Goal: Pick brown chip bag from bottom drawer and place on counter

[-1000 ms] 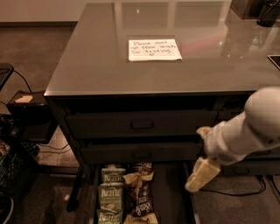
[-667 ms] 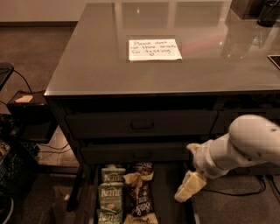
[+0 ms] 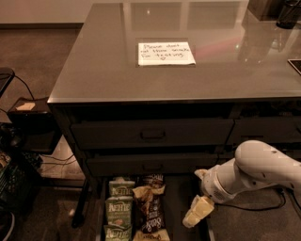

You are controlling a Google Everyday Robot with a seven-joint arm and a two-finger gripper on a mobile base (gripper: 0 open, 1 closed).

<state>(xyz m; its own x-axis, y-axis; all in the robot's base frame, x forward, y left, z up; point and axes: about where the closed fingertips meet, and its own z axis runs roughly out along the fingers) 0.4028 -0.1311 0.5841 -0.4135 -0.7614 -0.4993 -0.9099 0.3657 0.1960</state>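
The bottom drawer (image 3: 180, 190) is pulled open below the cabinet. The brown chip bag (image 3: 151, 212) lies in its middle, tan-gold wrinkled end (image 3: 147, 192) toward the cabinet. Green-and-white Kettle bags (image 3: 118, 207) lie in a row to its left. My gripper (image 3: 197, 212) hangs over the drawer's right side, about a hand's width right of the brown bag and apart from it, with nothing seen in it. The white arm (image 3: 256, 169) comes in from the right. The glossy grey counter (image 3: 108, 66) spans the top, with a white handwritten note (image 3: 165, 53) on it.
Two shut handled drawer fronts (image 3: 151, 133) sit above the open drawer. Another dark bag (image 3: 153, 179) lies at the drawer's back. A black box (image 3: 29, 123), cables and a crate (image 3: 11, 186) stand on the floor at left. Dark objects (image 3: 288, 13) sit on the counter's far right.
My arm and gripper have moved left and down, from beside the cabinet's right drawers to over the right side of the open bottom drawer. The bags have not moved.
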